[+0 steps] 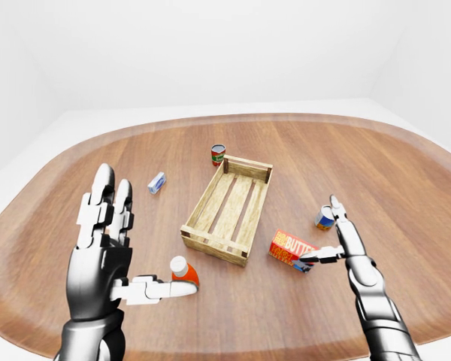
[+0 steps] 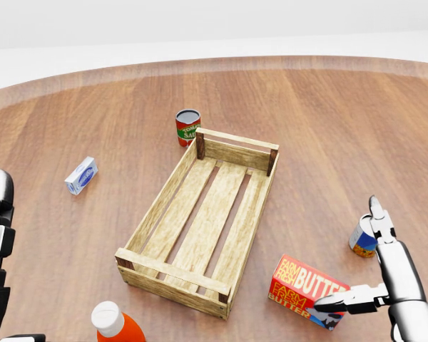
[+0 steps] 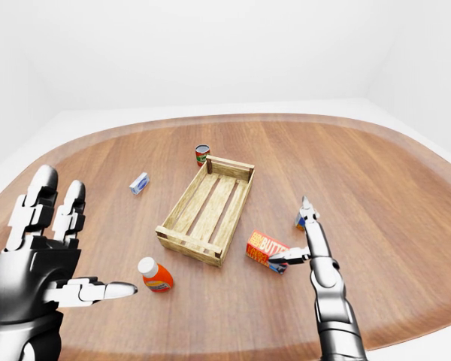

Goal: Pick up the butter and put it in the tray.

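The butter (image 2: 310, 291) is a red and orange box lying flat on the wooden table, just right of the tray's near corner. The tray (image 2: 172, 273) is an empty slatted wooden crate in the middle of the head view. My right hand (image 2: 348, 256) is open at the butter's right end. Its thumb tip touches the box's lower right corner and its fingers (image 2: 385, 249) point up, apart from the box. Low at the left of the left-eye view, my left hand (image 1: 139, 241) is raised and open, holding nothing.
A tomato can (image 2: 187, 127) stands just beyond the tray's top left corner. A small blue and white box (image 2: 80, 175) lies to the left. A blue can (image 2: 361, 239) stands behind my right fingers. An orange bottle with a white cap (image 2: 114, 324) is below the tray.
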Motion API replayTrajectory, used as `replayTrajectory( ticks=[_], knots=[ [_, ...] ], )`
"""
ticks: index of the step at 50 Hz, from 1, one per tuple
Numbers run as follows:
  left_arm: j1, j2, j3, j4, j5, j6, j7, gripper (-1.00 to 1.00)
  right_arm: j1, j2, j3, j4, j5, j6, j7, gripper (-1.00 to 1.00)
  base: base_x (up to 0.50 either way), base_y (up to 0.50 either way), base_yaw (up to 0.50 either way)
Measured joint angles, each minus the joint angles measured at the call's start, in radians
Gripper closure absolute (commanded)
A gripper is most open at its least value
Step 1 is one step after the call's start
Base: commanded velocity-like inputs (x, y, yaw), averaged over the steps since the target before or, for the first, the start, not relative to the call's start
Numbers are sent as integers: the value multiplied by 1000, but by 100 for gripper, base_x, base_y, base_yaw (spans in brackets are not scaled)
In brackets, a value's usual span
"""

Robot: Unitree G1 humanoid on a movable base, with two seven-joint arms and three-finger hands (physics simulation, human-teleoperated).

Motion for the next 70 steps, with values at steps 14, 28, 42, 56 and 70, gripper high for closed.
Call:
replayTrajectory(
  ticks=[14, 28, 42, 56, 70],
  knots=[
    [-5, -1, 10, -2, -6, 0, -2, -100, -54, -10, 59, 189, -19, 0, -24, -100, 0, 0, 0],
    [-9, -1, 12, -1, -6, 0, 0, -100, -63, -16, 87, 292, -45, 0, -18, -100, 0, 0, 0],
    [-10, -1, 11, -2, -5, 0, 2, -100, -90, -28, 106, 412, -58, 0, -18, -100, 0, 0, 0],
    [-6, -2, 9, -4, -4, 0, 2, -100, -137, -55, 110, 547, -39, 0, -23, -100, 0, 0, 0],
    [-6, -1, 10, -6, -5, 0, 1, -100, -191, -71, 114, 625, -8, 0, -22, -100, 0, 0, 0]
  ],
)
